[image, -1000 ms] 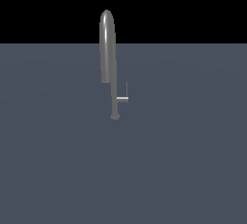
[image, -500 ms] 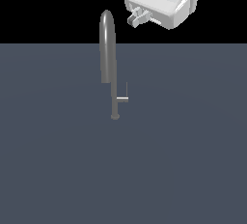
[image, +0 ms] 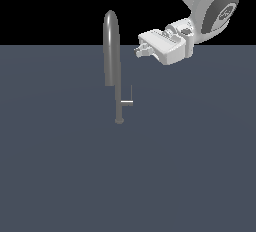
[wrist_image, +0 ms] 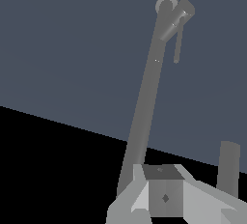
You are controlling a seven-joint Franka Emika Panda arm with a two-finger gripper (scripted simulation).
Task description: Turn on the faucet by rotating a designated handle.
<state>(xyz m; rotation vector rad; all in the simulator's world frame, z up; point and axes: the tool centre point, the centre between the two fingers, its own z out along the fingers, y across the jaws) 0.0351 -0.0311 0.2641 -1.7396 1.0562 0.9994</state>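
One faucet [image: 112,61] stands on the grey surface [image: 60,166], its small handle [image: 129,100] jutting toward the exterior view's right. Just right of the spout's arch, the jaws [image: 139,51] grasp nothing; their opening cannot be told.

Arm [image: 207,3]: glossy white, big rounded link with a dark grey round end cap carrying a small pale mark. Below that cap, toward the faucet [image: 114,66], a short white wrist section with small grey knobs on top. Hand [image: 142,51]: white boxy block, bevelled edges, stubby grey-white tip on the faucet side; fingers not resolvable. Wrist view: hand [wrist_image: 164,196] shows as pale grey faceted wedges around a darker square face with a small diamond mark.
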